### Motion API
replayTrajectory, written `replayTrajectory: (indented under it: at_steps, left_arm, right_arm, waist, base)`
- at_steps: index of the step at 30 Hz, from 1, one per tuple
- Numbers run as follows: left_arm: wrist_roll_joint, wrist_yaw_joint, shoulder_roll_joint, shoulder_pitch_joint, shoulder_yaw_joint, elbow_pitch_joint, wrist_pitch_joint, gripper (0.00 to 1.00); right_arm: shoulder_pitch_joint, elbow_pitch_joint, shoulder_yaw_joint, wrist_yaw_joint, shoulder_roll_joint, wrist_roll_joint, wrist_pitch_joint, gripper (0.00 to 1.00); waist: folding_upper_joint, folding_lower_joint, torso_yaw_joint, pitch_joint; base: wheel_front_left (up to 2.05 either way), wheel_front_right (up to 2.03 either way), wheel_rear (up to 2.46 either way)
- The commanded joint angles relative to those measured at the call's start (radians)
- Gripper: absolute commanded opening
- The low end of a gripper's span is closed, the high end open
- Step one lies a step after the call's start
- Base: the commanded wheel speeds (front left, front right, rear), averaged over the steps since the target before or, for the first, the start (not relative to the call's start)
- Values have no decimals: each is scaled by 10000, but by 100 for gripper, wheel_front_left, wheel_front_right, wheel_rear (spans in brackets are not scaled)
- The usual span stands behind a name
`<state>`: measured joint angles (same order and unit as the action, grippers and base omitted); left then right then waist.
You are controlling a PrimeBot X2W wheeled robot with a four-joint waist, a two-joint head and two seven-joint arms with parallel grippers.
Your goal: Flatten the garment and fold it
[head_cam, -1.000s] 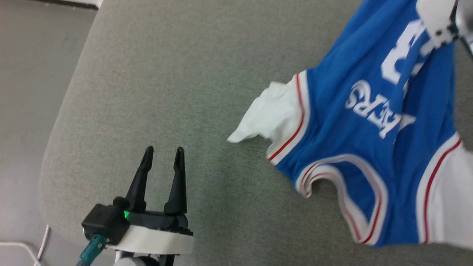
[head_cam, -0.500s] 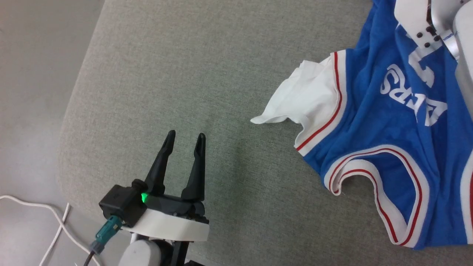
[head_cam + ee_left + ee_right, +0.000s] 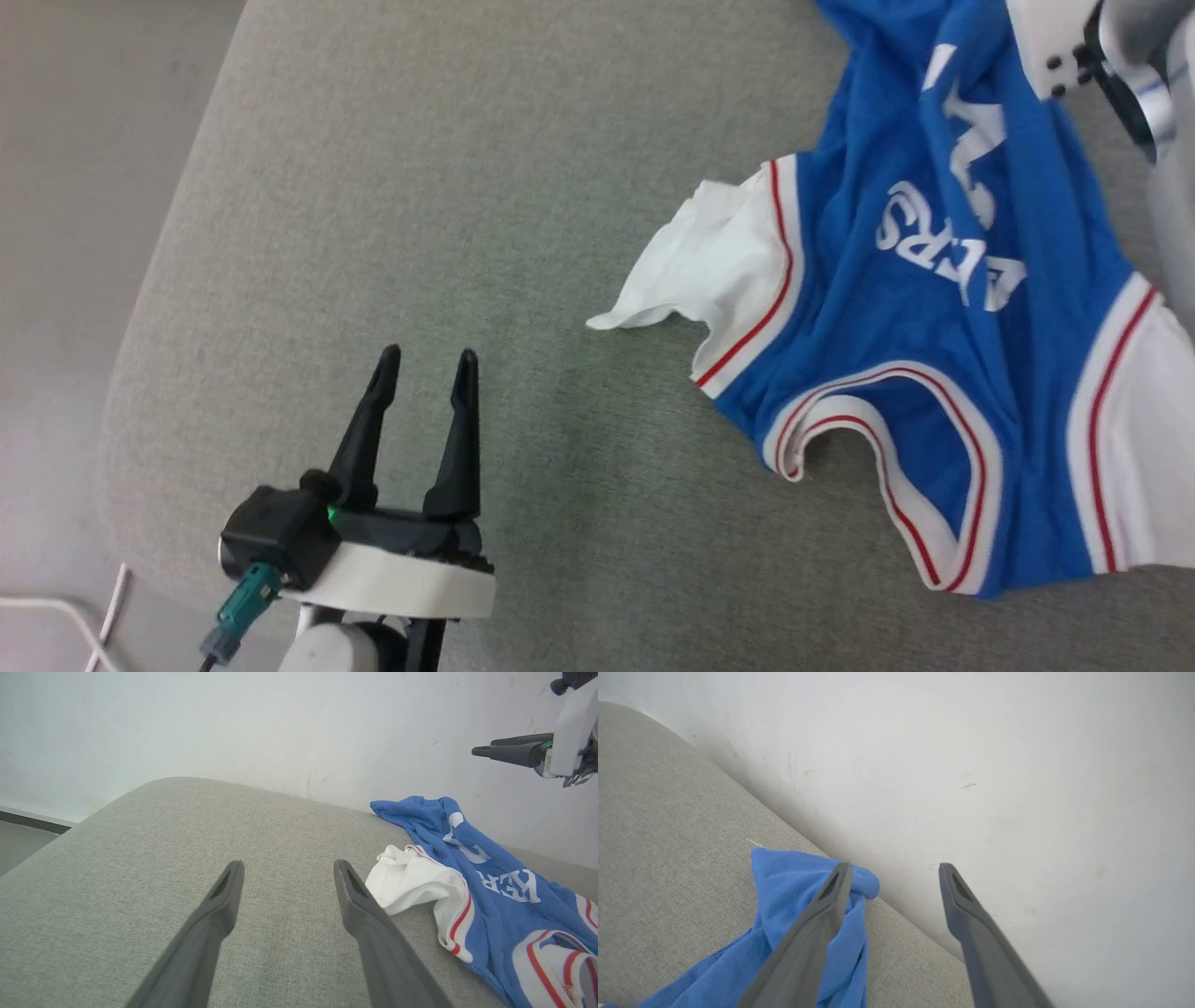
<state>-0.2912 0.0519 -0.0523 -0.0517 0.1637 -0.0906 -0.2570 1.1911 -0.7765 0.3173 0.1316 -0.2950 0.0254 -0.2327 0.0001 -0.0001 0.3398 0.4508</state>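
The garment (image 3: 840, 308) lies crumpled and creased, white lettering facing up.

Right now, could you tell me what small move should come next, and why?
Probably move the left gripper toward the white sleeve and pinch it: the garment lies bunched, the right gripper stands open above its far edge, and the left is open.

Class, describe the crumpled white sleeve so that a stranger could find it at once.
Start at the broad grey fabric surface. On it lies a bright blue soft T-shirt with white lettering. Its bunched white sleeve is nearer the left gripper than the other white sleeve.
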Motion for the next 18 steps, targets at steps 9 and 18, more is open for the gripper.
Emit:
replayTrajectory:
  at_steps: [9,18]
  left_arm:
    - [543,-10,20,1054,-572,-265,-47,100]
    - [724,-12,20,1821,-836,-364,-47,100]
  right_arm:
    - [-4426,3706,-3318,-9,805,-38,1029,100]
    - [-9954,8526,-5456,-9,2397,-132,1982,100]
  waist:
    - [-1,1,-1500,-1924]
    - [-1,1,-2160,-2703]
  base:
    - [0,0,0]
    - [0,0,0]
